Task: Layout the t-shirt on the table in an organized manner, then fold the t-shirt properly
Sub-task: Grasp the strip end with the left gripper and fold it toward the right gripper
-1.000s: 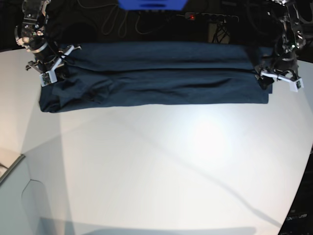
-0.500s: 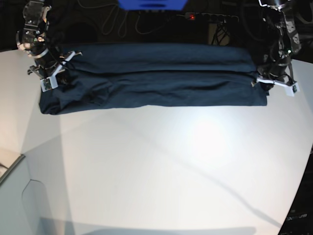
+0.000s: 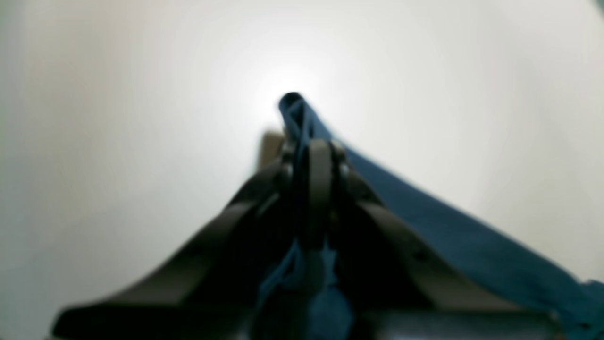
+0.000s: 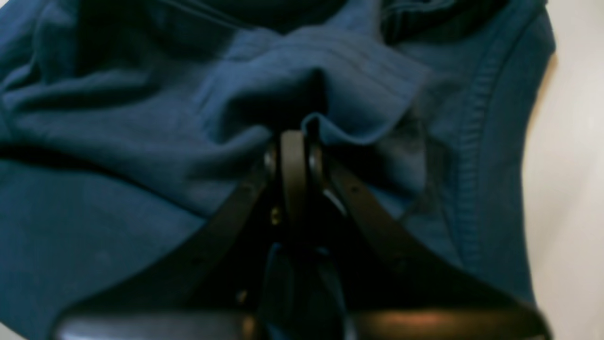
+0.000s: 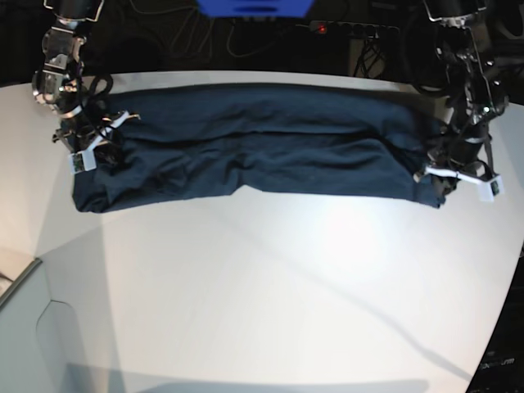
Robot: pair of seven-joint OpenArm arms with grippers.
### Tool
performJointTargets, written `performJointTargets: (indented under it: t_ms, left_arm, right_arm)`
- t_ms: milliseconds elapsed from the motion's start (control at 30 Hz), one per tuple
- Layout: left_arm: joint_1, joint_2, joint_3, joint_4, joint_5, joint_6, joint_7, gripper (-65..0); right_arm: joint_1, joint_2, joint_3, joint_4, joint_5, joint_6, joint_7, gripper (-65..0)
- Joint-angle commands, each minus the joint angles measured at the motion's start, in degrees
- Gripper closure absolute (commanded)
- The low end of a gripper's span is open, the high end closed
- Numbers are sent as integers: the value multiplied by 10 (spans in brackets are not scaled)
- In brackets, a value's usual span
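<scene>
The left gripper (image 5: 446, 176), open a second ago beside the right end of the shirt (image 5: 254, 147), is now clamped on that corner; its wrist view shows the jaws pressed together with a thin fold of cloth (image 3: 295, 106) sticking out past the tips. It has also come nearer, dragging the right end of the shirt toward the near side. The right gripper (image 5: 88, 147), at the left end, has stayed shut on a bunched fold (image 4: 302, 125) near a stitched hem and has moved little.

The shirt has changed shape with this. Earlier it lay as a fairly straight, folded band along the far side of the table (image 5: 270, 286); now its near edge sags and rises in the middle, and the right end sits lower than before. Both ends being held, I judge the arms are set to draw the cloth across or lift it to spread it, so the laying-out step is under way and no proper fold has begun.

The table is smooth and white, with a bright glare near its middle and a curved near edge. Most of it lies bare in front of the shirt. Beyond the far edge the room is dark, with cables, a blue object (image 5: 254, 6) at top centre and a small red light (image 5: 321, 29).
</scene>
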Motion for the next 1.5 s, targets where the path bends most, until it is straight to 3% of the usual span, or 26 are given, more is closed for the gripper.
performJointTargets:
  t_ms: [0, 333, 533, 600, 733, 867, 1000, 1233, 1467]
  left_arm:
    - [5, -3, -3, 25, -4, -1, -14, -1]
    - [36, 52, 9, 149, 1, -1, -13, -1]
    - [51, 94, 100, 164, 2, 3, -13, -1]
    - [52, 102, 150, 148, 2, 26, -17, -1]
    - [46, 103, 266, 107, 2, 77, -31, -1]
    - [45, 99, 383, 78, 8, 116, -103, -1]
    - [31, 99, 471, 55, 65, 161, -152, -1]
    - [0, 99, 496, 27, 93, 163, -158, -1]
    - [-57, 91, 586, -16, 94, 166, -157, -1]
  right_arm:
    - [-1, 6, 1, 2, -8, 8, -13, 0]
    - [-1, 13, 1, 2, -8, 8, -13, 0]
    - [-1, 11, 0, 2, -8, 8, -13, 0]
    - [-1, 11, 0, 2, -8, 8, -13, 0]
    - [-2, 11, 0, 2, -8, 8, -13, 0]
    - [-2, 11, 0, 2, -8, 8, -13, 0]
    - [-3, 11, -1, 2, -8, 8, -13, 0]
    - [-4, 11, -1, 2, -8, 8, -13, 0]
    - [-3, 11, -1, 2, -8, 8, -13, 0]
